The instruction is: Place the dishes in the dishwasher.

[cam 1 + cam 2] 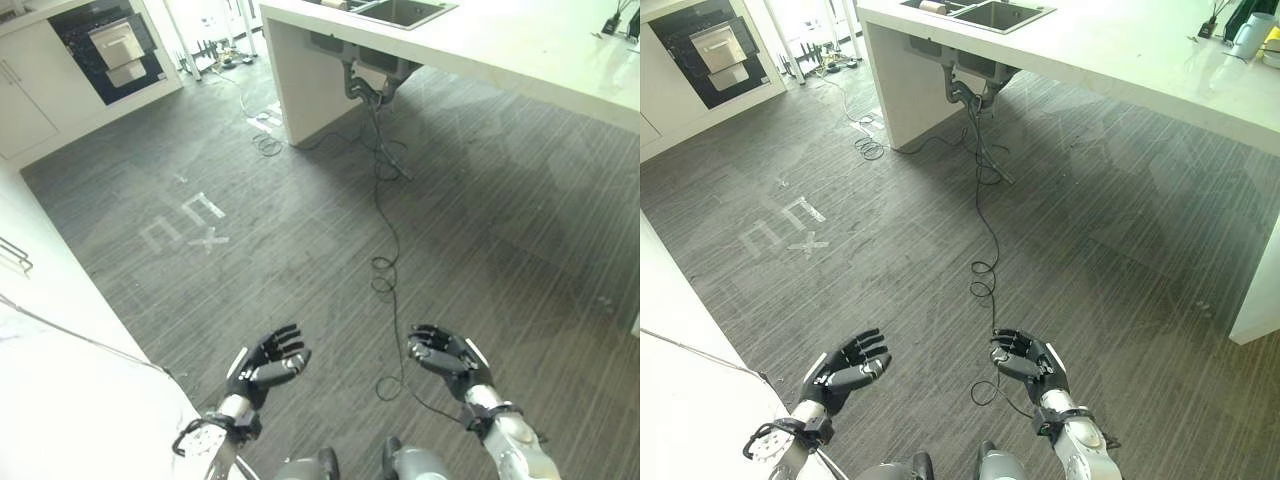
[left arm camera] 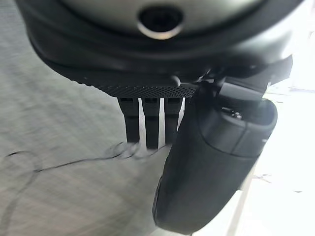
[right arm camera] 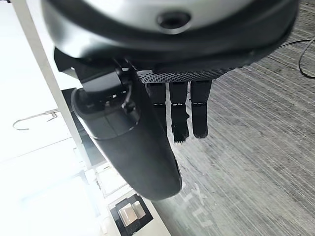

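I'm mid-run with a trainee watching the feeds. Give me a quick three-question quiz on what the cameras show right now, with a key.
1. True or false: the left robot hand is holding a dish.
2. What sits in the white island counter at the far side of the floor? A) a sink B) a stovetop C) a dish rack
3. What is set into the white cabinets at far left?

Key:
1. False. Both the left and the right robot hand hover empty over the floor, fingers relaxed.
2. A, the sink.
3. A dark built-in oven.
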Robot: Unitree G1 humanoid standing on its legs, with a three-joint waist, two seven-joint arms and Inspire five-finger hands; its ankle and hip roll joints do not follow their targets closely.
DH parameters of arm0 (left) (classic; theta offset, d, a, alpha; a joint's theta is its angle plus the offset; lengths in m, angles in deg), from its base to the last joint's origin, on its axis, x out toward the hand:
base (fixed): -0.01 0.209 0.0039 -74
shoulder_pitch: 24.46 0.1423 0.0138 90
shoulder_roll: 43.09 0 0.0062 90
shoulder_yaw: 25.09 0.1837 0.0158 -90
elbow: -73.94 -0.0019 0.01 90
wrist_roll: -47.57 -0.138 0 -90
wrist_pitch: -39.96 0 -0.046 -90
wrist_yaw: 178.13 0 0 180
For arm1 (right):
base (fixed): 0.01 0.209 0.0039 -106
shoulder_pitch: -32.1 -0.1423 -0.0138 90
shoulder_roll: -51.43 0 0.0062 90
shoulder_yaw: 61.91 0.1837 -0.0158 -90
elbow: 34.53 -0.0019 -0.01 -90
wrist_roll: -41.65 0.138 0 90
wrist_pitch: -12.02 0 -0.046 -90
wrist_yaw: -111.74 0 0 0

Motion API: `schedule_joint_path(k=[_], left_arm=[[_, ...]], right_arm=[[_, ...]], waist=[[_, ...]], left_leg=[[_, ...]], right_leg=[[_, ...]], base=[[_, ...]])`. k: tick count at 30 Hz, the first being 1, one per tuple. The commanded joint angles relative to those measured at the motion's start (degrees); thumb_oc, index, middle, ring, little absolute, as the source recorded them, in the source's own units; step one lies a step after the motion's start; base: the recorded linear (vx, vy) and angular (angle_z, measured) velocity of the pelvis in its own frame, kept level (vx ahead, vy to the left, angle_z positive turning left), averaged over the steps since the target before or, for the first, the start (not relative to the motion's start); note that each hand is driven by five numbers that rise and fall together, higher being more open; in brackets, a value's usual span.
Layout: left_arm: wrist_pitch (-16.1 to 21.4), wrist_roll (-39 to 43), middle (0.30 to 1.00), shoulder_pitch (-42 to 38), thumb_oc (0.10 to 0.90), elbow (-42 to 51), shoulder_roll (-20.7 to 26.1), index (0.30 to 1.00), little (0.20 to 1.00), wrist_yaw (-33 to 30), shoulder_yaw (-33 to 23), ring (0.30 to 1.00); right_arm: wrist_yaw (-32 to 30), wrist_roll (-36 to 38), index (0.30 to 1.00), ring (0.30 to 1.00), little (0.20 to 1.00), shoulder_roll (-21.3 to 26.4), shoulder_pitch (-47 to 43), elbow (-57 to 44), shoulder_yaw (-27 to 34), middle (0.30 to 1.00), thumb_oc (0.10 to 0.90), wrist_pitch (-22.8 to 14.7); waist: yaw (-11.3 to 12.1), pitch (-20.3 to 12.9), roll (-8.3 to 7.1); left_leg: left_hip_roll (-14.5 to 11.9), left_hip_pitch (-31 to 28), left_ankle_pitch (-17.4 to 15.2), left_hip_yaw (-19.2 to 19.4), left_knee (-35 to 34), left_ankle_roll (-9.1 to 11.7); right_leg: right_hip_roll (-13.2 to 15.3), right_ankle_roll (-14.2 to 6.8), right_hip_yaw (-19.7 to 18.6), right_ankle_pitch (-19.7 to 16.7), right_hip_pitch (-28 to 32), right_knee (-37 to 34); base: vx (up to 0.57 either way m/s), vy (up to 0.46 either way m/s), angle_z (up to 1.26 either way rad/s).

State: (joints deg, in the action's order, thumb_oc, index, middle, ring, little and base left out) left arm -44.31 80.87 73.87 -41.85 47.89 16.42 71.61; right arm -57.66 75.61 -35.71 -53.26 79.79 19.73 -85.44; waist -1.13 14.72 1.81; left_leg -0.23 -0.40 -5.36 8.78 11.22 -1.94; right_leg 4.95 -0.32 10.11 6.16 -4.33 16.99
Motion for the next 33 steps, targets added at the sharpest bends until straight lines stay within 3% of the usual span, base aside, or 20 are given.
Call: schedule_joint_path(k=[1, 7, 11, 19, 27, 28, 29, 31, 33], left_arm=[[2.06, -0.03, 0.9, -1.62, 0.8, 1.15, 2.07, 0.9, 0.9, 2.17, 0.51, 0.9], [3.01, 0.73, 0.9, -1.68, 0.8, -4.13, 0.43, 0.9, 0.9, 1.42, 0.46, 0.9], [4.2, -2.83, 0.9, -2.14, 0.8, -5.55, -0.42, 0.9, 0.9, -3.51, 0.43, 0.9], [5.48, -6.73, 0.9, -1.98, 0.8, -5.62, -0.11, 0.9, 0.9, -6.02, 0.41, 0.9], [5.68, -6.47, 0.9, -3.51, 0.8, -6.45, 0.31, 0.9, 0.9, -6.75, 0.89, 0.9], [6.06, -6.13, 0.9, -3.53, 0.8, -6.62, 0.24, 0.9, 0.9, -6.89, 0.86, 0.9], [6.78, -5.17, 0.9, -3.68, 0.8, -6.56, 0.14, 0.9, 0.9, -7.13, 0.33, 0.9], [6.98, -4.94, 0.9, -3.82, 0.8, -6.34, 0.07, 0.9, 0.9, -6.88, -0.33, 0.9], [7.18, -4.85, 0.9, -3.78, 0.8, -6.66, 0.02, 0.9, 0.9, -6.45, -0.69, 0.9]], right_arm=[[1.23, 2.76, 0.9, 0.9, 0.9, 1.15, -1.52, -1.57, 0.6, 0.9, 0.8, -3.21], [1.27, 2.2, 0.9, 0.9, 0.9, 0.97, -1.45, 2.54, -0.04, 0.9, 0.8, -1.92], [-0.06, 3.05, 0.9, 0.9, 0.9, 0.41, -1.72, 4.84, -0.74, 0.9, 0.8, -1.94], [1.46, 1.78, 0.9, 0.9, 0.9, 0.25, -1.09, 6.07, -1.3, 0.9, 0.8, -1.51], [0.63, 5.41, 0.9, 0.9, 0.9, 0.53, -1.74, 7.37, -0.85, 0.9, 0.8, -2.3], [0.58, 5.86, 0.9, 0.9, 0.9, 0.59, -1.79, 7.34, -0.56, 0.9, 0.8, -2.17], [1.32, 4.29, 0.9, 0.9, 0.9, 1.37, -2.19, 6.95, -0.3, 0.9, 0.8, -2.08], [1.85, 3.47, 0.9, 0.9, 0.9, 2.24, -2.22, 6.77, -0.31, 0.9, 0.8, -2.34], [2.29, 3.33, 0.9, 0.9, 0.9, 2.83, -2.43, 7.63, -0.16, 0.9, 0.8, -2.89]], waist=[[1.03, -3.15, -0.74], [1.11, -3.28, -1.07], [1.43, -3.13, -1.16], [1.13, -2.9, -1.22], [0.23, -1.57, -0.87], [0.13, -1.32, -1.11], [0.48, -0.02, -3.11], [1.09, 1.9, -4.13], [1.55, 2.91, -3.92]], left_leg=[[-1.97, 2.75, -8.64, -1.02, 5.97, 2.58], [-1.9, 2.65, -8.84, -1.28, 5.97, 2.72], [-1.8, 2.79, -8.75, -1.55, 5.97, 2.74], [-2.05, 2.53, -8.69, -1.47, 5.97, 2.81], [-2.93, 1.24, -7.76, -1.67, 5.97, 2.97], [-2.44, 0.3, -7.64, -1.85, 5.97, 2.73], [0.2, -2.51, -5.19, -1.95, 5.97, 1.44], [1.04, 5.13, -1.28, -3.41, 20.67, 2.42], [1.75, 10.86, 0.56, -3.17, 29.32, 3.17]], right_leg=[[2.12, -5.2, 1.95, 5.78, 2.25, 0.2], [1.74, -5.25, 1.74, 5.99, 2.49, 0.2], [1.67, -5.15, 1.91, 6.01, 2.48, 0.2], [1.13, -4.78, 1.85, 6.29, 2.94, 0.2], [-0.2, -2.84, 1.91, 6.78, 3.81, 0.2], [-0.35, -2.44, 1.33, 6.83, 4.02, 0.2], [0.43, -1.11, -1.36, 6.44, 4.56, 0.2], [0.07, 0.3, -3.5, 5.9, 5.08, 0.2], [-0.98, 1.09, -4.56, 5.63, 5.53, 0.2]], base=[[0.0, -0.01, 0.04], [0.03, -0.039, 0.08], [0.02, -0.041, 0.09], [0.03, -0.028, 0.01], [0.04, -0.092, 0.06], [0.23, -0.16, -0.02], [0.23, -0.184, -0.07], [0.16, -0.173, -0.17], [0.13, -0.107, 0.06]])
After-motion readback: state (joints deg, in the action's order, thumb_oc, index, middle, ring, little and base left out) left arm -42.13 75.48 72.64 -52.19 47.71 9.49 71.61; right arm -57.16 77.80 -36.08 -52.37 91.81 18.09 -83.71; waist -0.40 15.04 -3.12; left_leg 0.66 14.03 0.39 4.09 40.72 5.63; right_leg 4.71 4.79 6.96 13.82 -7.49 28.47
